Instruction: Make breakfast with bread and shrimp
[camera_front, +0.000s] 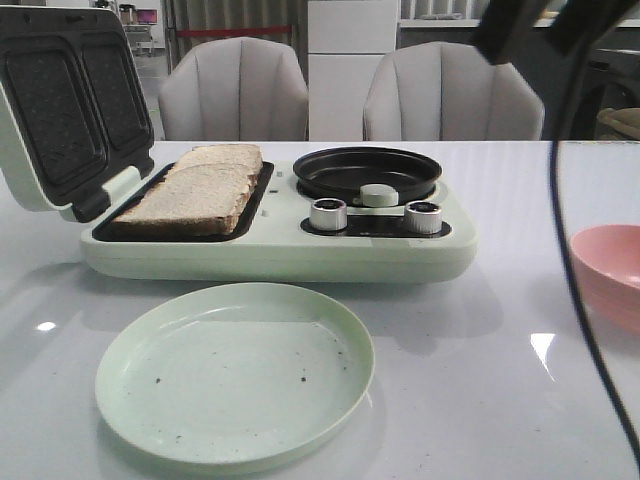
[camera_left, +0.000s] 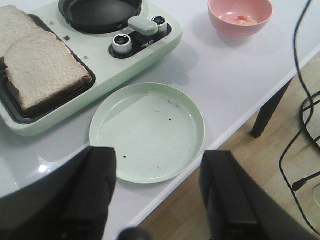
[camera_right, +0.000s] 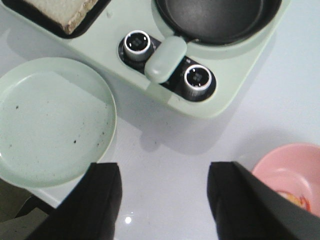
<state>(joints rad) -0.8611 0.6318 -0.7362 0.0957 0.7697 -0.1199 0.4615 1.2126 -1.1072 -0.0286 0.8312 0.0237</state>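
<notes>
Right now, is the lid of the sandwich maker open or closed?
Open. The lid stands tilted back, exposing its dark plates, and the two bread slices lie uncovered.

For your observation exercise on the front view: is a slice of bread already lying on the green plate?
No: the green plate holds only a few dark specks, and both slices of bread lie in the open sandwich maker.

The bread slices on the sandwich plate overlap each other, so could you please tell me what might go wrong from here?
1. The two bread slices overlap, so a grasp may lift or drag both.
2. The black cable hangs beside the pink bowl holding the shrimp; an arm could snag it.
3. The green plate sits near the table edge and may get pushed off.
</notes>
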